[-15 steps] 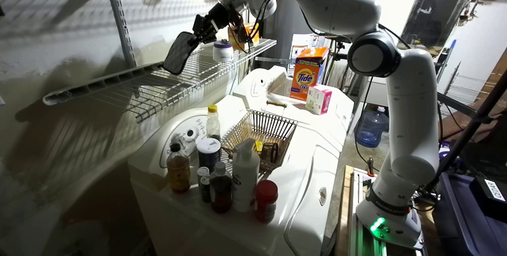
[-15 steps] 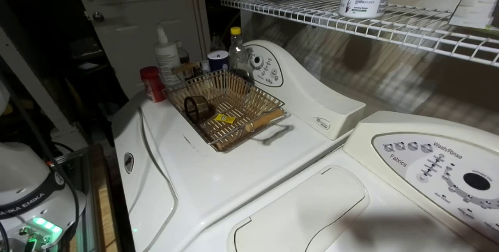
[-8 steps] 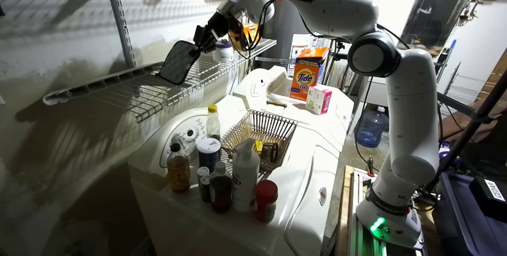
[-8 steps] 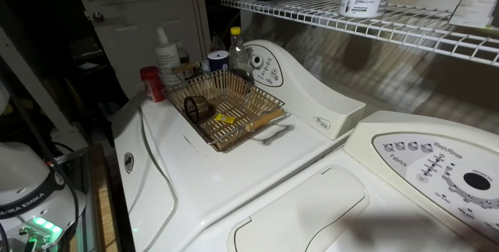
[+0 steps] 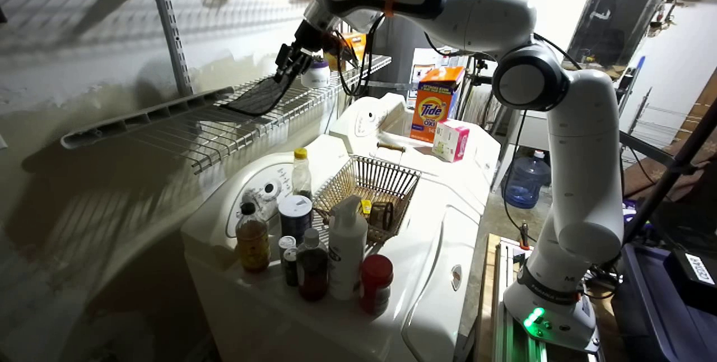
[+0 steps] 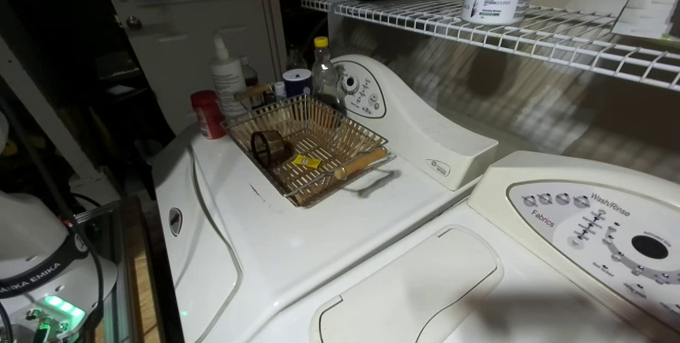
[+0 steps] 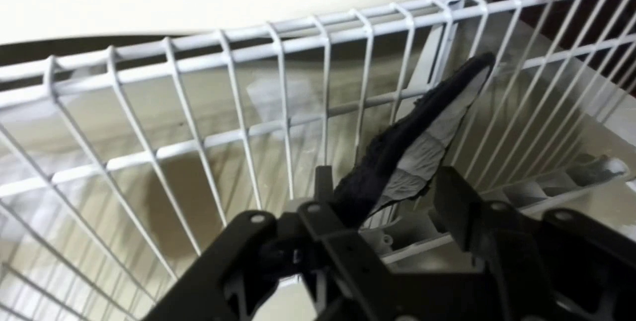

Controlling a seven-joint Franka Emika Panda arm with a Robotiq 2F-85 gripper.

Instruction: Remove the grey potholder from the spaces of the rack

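From the wrist we see the black claw point(image 7: 385, 181), its jaws spread well apart with no firm hold on anything, and the grey potholder point(image 7: 422, 157) slanting between them and on below, toward the wire rack point(image 7: 198, 63) underneath. If the claw rises without closing, the potholder could drop flat beneath it; closing on just the near edge, we judge, might let it slip.

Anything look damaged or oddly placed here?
The grey quilted fabric potholder slants, bowed, over the white wire rack instead of lying flat; a dark streak mars the white appliance top beside the brown slatted basket.
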